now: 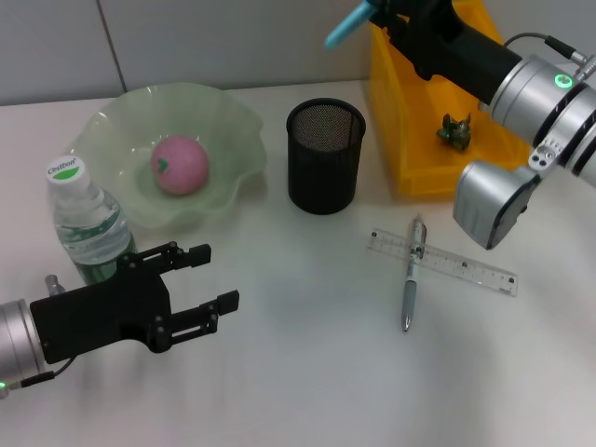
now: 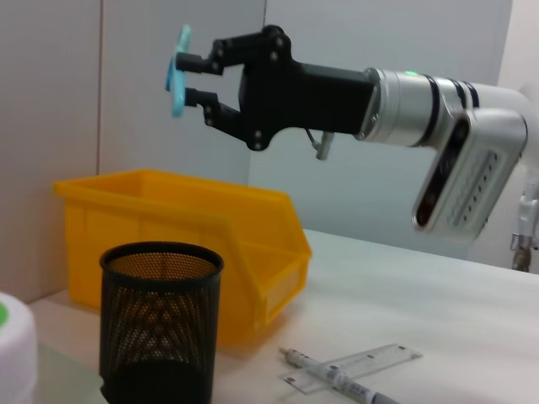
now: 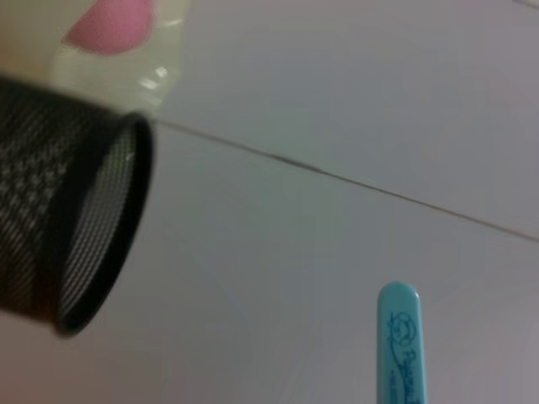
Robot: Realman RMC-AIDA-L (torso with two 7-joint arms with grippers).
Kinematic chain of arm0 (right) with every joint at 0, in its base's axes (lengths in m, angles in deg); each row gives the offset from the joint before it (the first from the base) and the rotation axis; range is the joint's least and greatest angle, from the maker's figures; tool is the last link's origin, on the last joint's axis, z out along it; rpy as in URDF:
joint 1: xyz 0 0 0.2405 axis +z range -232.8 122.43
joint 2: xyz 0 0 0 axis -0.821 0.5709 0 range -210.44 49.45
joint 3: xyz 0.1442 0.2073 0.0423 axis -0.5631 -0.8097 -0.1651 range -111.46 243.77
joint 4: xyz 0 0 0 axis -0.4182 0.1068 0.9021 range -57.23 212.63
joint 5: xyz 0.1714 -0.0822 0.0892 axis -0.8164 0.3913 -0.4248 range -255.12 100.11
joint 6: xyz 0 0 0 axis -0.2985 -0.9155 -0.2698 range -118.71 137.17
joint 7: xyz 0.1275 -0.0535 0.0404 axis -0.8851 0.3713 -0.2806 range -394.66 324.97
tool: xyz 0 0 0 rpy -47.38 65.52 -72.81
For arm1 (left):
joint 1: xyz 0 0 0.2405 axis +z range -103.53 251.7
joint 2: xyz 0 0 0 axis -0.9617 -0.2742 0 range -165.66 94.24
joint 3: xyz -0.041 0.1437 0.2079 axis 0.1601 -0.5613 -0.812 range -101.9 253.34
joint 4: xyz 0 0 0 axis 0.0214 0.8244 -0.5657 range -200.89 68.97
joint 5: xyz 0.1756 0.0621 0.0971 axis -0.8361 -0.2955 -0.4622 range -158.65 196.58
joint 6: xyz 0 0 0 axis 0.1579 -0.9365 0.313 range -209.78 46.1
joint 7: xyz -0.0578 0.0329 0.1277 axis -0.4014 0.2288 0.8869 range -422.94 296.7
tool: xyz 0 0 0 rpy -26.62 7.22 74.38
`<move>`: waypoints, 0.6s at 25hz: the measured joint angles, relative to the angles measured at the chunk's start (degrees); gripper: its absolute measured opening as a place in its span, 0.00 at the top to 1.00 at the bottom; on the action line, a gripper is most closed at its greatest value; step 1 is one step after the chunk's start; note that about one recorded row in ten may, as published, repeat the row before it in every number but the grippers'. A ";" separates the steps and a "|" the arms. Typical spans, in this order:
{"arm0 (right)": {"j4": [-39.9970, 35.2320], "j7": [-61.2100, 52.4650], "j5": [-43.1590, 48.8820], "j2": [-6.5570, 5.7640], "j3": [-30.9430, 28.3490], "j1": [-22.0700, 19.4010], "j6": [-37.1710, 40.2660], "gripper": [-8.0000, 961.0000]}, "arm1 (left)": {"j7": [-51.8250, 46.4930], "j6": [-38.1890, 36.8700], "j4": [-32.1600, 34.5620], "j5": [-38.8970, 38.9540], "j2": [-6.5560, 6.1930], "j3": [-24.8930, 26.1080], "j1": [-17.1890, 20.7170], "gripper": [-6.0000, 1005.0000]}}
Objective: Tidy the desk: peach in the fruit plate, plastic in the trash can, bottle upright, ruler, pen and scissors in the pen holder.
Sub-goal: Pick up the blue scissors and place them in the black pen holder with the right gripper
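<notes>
- While the right gripper (image 2: 187, 82) hangs above the yellow bin (image 1: 410, 140), it pinches the blue scissors (image 2: 178, 69).
- Left gripper (image 1: 212, 277) spread beside the upright bottle (image 1: 86, 223).
- Pen (image 1: 411, 275) lies across the ruler (image 1: 442, 261), near the pen holder (image 1: 324, 155).

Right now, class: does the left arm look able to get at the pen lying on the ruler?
Probably yes. The left gripper is open and empty, near the bottle, and only bare table lies between it and the pen. The right gripper, raised above the yellow bin, holds the scissors, well clear.
</notes>
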 joint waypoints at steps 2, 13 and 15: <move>2.63 10.34 -1.99 0.22 0.34 0.27 0.39 0.77 | 0.53 0.55 -0.19 0.43 0.07 -0.29 -0.25 0.29; 7.02 33.95 -3.72 0.34 2.52 1.44 3.00 0.77 | 3.62 2.13 -2.32 0.43 0.13 -1.17 -1.55 0.29; 7.72 37.88 -3.74 0.35 2.55 1.56 3.02 0.77 | 3.88 2.16 -2.34 0.45 0.12 -1.16 -1.61 0.29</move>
